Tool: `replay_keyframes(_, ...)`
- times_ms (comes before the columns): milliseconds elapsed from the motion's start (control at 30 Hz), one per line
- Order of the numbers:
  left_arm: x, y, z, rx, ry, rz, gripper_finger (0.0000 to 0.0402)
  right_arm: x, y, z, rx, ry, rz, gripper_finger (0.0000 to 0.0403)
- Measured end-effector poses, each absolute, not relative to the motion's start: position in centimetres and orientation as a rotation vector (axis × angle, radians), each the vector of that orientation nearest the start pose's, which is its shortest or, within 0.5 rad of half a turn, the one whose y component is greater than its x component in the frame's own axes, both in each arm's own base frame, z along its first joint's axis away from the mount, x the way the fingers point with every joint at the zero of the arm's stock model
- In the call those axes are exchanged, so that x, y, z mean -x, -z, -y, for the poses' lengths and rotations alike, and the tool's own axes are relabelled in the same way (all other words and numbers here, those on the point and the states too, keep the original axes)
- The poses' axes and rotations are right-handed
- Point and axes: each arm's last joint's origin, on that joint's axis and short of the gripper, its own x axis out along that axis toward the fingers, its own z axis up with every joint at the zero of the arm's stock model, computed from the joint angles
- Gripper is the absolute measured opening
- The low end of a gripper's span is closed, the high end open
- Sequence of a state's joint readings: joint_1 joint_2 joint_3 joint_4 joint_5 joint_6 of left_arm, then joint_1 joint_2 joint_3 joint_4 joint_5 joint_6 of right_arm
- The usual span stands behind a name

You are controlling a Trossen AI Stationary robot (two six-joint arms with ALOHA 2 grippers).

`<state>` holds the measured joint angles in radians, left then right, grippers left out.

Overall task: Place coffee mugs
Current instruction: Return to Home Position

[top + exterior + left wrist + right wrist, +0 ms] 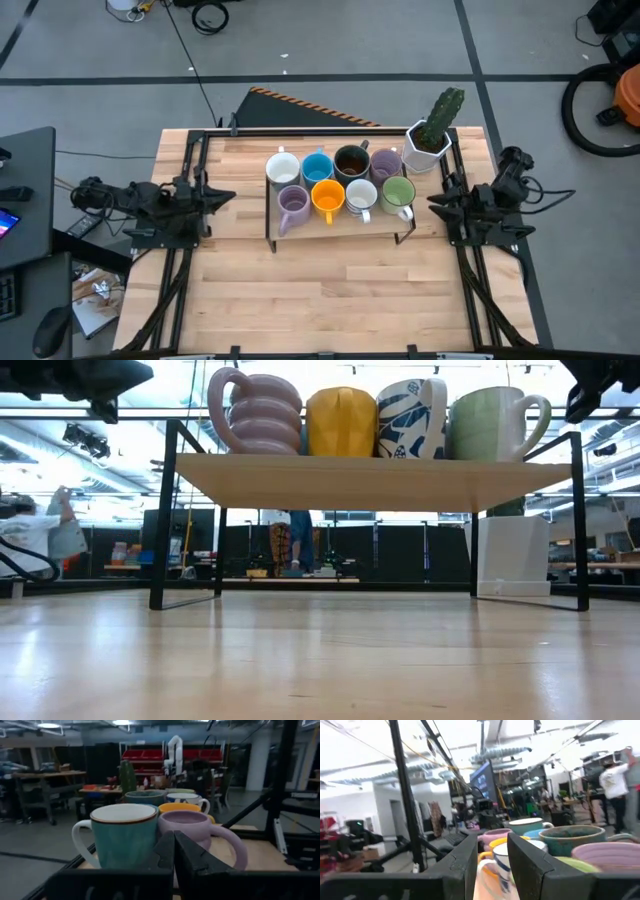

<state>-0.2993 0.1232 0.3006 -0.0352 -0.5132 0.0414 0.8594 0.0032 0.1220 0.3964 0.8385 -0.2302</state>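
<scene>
A workshop's grey concrete floor (400, 40) is stretching out behind the pale wooden worktop (330, 300), where a black-framed shelf (370, 482) is standing toward the far edge and carrying all eight coffee mugs (345, 420), so the placing job is looking finished. The two dark arms are held up off either end of the shelf, well clear of it, apparently parking since nothing is left on the worktop to collect. The left gripper (218, 197) is pointing at the shelf's left end with its fingers pressed together and gripping nothing; the right gripper (440, 203) is facing the right end with its fingers a narrow gap apart, also empty. A white cactus pot (428, 140) is sitting just beside the shelf's far right corner, out of the mugs' way. The mugs are crowding into two rows of four to fit the small board: a teal mug with a white inside (283, 167), blue mug (317, 167), dark brown mug (351, 161) and purple mug (386, 163) at the back; a ribbed purple mug (292, 205), orange mug (328, 197), patterned white mug (361, 196) and green mug (398, 192) in front.
</scene>
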Motion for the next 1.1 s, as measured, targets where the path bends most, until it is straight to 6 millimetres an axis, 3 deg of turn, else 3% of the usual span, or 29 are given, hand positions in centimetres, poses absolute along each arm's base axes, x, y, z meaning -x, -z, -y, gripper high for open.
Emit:
replay_keyframes(267,-6.9,-24.6,0.8,-0.009,-0.169,0.205,0.0006,-6.8,-21.1,-4.1,-0.121,0.031,0.372,0.0113)
replay_keyframes(600,-8.1,-22.3,1.3,-0.016,-0.119,0.246,0.0004,-7.5,-20.7,-3.7,0.025,0.000,0.393,0.0113)
replay_keyframes(933,-8.4,-21.4,1.7,-0.012,0.002,0.179,0.0003,-8.0,-20.0,-4.3,0.023,-0.297,0.374,0.0113)
replay_keyframes(1100,-8.4,-21.0,1.8,0.014,0.050,0.141,0.0003,-8.1,-19.6,-4.4,-0.034,-0.328,0.320,0.0113)
